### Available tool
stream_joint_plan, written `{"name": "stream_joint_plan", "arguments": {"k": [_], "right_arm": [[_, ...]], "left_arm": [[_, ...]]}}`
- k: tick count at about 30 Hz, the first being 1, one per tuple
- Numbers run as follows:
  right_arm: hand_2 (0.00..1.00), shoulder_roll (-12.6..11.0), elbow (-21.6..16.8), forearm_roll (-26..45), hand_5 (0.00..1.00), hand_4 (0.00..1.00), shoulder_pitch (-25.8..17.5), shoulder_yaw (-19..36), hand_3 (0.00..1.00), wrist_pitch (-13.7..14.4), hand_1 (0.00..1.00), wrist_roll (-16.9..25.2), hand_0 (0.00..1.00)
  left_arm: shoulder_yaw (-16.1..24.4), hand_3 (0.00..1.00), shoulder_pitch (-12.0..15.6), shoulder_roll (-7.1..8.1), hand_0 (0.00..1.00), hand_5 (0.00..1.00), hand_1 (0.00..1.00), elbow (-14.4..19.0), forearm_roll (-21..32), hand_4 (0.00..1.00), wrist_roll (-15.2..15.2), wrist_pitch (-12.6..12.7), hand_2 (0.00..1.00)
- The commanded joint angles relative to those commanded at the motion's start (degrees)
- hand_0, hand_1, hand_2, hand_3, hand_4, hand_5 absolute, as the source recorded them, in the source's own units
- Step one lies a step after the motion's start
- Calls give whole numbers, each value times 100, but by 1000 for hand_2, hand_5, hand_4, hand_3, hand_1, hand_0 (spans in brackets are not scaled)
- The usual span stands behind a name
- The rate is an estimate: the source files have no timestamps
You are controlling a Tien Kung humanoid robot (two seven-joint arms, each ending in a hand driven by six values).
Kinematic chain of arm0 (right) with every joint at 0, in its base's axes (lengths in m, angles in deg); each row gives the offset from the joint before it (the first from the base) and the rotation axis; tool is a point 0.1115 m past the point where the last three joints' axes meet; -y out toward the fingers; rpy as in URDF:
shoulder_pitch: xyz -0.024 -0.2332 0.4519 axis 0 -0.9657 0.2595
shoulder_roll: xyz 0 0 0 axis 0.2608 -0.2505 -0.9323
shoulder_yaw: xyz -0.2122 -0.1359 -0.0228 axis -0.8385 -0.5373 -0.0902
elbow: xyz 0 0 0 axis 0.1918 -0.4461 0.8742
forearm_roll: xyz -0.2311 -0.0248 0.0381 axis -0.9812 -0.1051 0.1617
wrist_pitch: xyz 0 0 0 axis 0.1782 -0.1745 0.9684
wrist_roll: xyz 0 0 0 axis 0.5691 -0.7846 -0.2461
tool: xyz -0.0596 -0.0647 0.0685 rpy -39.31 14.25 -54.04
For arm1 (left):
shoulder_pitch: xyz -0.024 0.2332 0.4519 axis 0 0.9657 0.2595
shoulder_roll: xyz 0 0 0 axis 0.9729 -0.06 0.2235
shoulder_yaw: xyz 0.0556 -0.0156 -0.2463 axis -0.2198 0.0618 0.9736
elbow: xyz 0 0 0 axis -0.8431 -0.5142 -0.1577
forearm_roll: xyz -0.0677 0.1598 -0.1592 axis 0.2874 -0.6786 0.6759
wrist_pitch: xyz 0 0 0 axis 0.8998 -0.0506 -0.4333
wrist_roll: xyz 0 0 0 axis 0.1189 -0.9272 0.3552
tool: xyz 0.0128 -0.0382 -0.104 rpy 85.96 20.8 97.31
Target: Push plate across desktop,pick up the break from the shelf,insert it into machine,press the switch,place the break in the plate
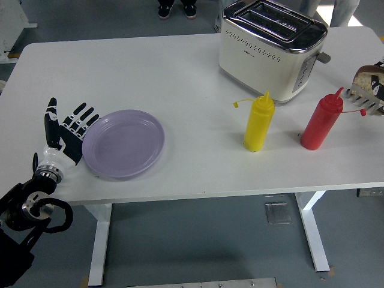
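Observation:
A lilac plate [123, 143] lies on the white table [180, 78] at the front left. My left hand [67, 133] is open, its spread fingers against the plate's left rim. A cream and chrome toaster [270, 49] stands at the back right, both slots empty. At the right edge a brown bread slice [364, 77] sits tilted above a wire shelf [360, 96]. My right hand [378, 84] is mostly cut off by the picture's edge, its dark fingers closed on the slice.
A yellow squeeze bottle [259, 122] and a red squeeze bottle [321, 122] stand in front of the toaster, between the plate and the shelf. A person's shoes [176, 8] show beyond the far edge.

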Motion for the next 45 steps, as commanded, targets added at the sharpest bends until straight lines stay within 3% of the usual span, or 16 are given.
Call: {"name": "stream_joint_plan", "arguments": {"k": [11, 12, 17, 18, 30, 45], "right_arm": [[484, -11, -217, 396, 27, 421, 9, 32, 436, 141, 543, -173, 512], [483, -14, -241, 445, 2, 343, 9, 32, 434, 151, 530, -197, 496], [483, -27, -394, 783, 2, 343, -11, 54, 434, 173, 530, -347, 496], [482, -30, -424, 856, 2, 172, -16, 58, 422, 169, 515, -376, 478], [478, -78, -776, 1598, 2, 135, -29, 163, 417, 216, 511, -762, 464], [476, -156, -1139, 1764, 2, 119, -61, 332, 411, 324, 506, -839, 458]], "left_arm": [[-95, 680, -48, -7, 815, 998, 763, 88, 44, 830, -35, -4, 712], [-103, 680, -52, -9, 815, 998, 763, 95, 49, 828, -38, -5, 711], [-149, 680, -79, -15, 815, 998, 763, 121, 76, 828, -40, -1, 711], [-159, 682, -85, -17, 815, 998, 763, 123, 83, 829, -40, 0, 713], [-352, 683, -184, -52, 815, 998, 764, 154, 148, 828, -53, 2, 714], [-667, 684, -340, -113, 816, 998, 764, 165, 262, 825, -74, -1, 714]]}}
